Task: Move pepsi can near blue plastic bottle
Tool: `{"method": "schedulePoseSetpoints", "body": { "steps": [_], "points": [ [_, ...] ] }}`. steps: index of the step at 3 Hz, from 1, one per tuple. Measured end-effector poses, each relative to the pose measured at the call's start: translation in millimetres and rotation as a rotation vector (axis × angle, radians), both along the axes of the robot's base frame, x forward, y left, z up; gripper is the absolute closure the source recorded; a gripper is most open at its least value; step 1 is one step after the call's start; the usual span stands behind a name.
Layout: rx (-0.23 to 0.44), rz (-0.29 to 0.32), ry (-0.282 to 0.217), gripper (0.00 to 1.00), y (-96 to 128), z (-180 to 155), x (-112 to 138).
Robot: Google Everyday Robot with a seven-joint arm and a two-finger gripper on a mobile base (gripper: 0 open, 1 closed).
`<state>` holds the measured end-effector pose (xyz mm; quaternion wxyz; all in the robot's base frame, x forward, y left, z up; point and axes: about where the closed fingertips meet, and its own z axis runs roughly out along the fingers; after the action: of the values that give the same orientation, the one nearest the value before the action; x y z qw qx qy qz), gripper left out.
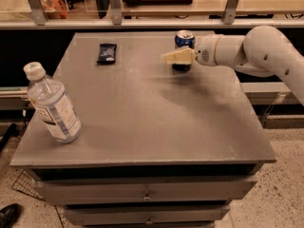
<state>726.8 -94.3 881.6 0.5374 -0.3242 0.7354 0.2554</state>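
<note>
The pepsi can (185, 38) stands upright on the far right part of the grey table (142, 108), its silver top and dark blue upper body showing. My gripper (175, 57) reaches in from the right on the white arm (256, 49) and sits at the can's height, covering the can's lower front. The blue plastic bottle (51, 104), clear with a white cap and a white-and-blue label, stands at the table's near left edge, far from the can.
A flat dark blue snack wrapper (107, 52) lies at the far left of the table. A shelf rail with metal posts (142, 23) runs behind the table. Drawers (147, 194) sit below the tabletop.
</note>
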Motion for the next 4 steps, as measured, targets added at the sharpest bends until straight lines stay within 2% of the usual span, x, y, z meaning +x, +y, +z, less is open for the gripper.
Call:
{"method": "schedulePoseSetpoints", "body": {
  "steps": [1, 2, 3, 4],
  "points": [
    [0.041, 0.02, -0.041, 0.46, 1, 16, -4],
    [0.053, 0.047, -0.052, 0.7, 3, 31, -19],
    [0.079, 0.134, -0.026, 0.99, 18, 53, -59],
    [0.116, 0.247, 0.024, 1.0, 36, 62, -114]
  ]
}}
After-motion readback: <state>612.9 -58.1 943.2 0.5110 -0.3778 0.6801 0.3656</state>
